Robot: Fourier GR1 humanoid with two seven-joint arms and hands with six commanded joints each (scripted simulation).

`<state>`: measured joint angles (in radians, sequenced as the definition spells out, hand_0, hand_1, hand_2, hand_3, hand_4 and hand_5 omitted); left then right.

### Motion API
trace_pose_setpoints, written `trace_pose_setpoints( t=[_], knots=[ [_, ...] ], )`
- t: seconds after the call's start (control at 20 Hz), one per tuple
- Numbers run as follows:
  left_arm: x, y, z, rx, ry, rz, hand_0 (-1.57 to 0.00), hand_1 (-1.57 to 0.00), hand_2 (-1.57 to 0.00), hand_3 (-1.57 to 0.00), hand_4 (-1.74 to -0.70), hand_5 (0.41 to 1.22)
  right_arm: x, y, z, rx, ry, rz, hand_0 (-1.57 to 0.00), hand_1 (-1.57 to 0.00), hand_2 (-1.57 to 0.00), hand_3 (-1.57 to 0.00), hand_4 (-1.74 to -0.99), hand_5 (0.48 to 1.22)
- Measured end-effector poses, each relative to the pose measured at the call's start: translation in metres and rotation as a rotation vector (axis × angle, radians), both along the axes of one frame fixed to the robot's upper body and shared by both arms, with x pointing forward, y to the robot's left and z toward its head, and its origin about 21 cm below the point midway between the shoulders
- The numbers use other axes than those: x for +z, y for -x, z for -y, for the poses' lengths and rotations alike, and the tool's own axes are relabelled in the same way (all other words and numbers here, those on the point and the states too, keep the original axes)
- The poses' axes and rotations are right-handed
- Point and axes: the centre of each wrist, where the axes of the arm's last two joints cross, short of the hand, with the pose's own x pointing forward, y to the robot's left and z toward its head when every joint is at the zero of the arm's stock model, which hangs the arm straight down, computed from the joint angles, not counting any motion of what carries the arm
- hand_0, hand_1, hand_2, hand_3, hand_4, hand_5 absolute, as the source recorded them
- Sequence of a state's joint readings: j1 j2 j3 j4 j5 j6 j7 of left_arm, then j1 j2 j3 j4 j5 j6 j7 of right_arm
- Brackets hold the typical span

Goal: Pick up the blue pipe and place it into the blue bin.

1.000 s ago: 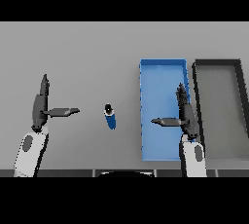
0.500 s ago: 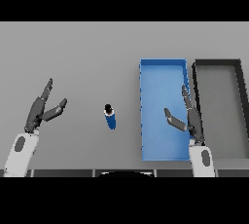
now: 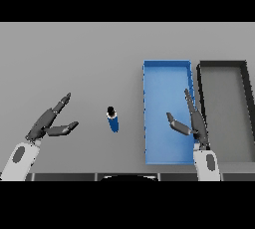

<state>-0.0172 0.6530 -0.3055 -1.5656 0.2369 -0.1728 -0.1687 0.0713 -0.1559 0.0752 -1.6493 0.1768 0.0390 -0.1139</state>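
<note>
The left hand (image 3: 47, 123) hovers with fingers spread and holding nothing, the blue pipe (image 3: 113, 119) standing on the grey table (image 3: 74, 58) well to its right, apart from both hands, while the right hand (image 3: 191, 123), fingers straight and released, hangs over the blue bin (image 3: 167, 71), the dark bin (image 3: 224, 113) just beyond.

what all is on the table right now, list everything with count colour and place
blue pipe: one, blue with a dark end, on the table left of the blue bin, touched by neither hand
blue bin: one, blue, right of centre, nothing lying in it
dark bin: one, dark grey, right beside the blue bin
table: one, grey, under everything
left hand: one, dark, open, left of the pipe
right hand: one, dark, open, over the blue bin's right side
</note>
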Motion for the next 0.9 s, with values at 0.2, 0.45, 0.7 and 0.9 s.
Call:
trace_pose_setpoints(
  t=[0.2,0.45,0.7,0.9],
  knots=[
    [-0.01,0.012,0.035,-0.118,-0.02,-0.083,0.0,0.0,0.0,0.0,-1.13,0.475,0.004,0.0,0.005,-0.008,-0.001,0.0,0.0,0.0,0.0,0.0,-1.182,0.618],
    [-0.022,0.01,0.067,-0.179,-0.034,-0.121,0.0,0.0,0.0,0.0,-1.15,0.451,0.004,0.003,-0.003,-0.001,-0.017,0.006,0.0,0.0,0.0,0.0,-1.213,0.625],
    [-0.037,0.0,0.104,-0.204,0.011,-0.098,0.0,0.0,0.0,0.0,-1.15,0.46,0.003,0.004,-0.001,-0.007,-0.016,-0.005,0.0,0.0,0.0,0.0,-1.201,0.62],
    [-0.045,-0.009,0.123,-0.207,0.04,-0.098,0.0,0.0,0.0,0.0,-1.12,0.456,0.006,0.002,0.002,-0.018,-0.02,-0.006,0.0,0.0,0.0,0.0,-1.211,0.634]
  ],
)
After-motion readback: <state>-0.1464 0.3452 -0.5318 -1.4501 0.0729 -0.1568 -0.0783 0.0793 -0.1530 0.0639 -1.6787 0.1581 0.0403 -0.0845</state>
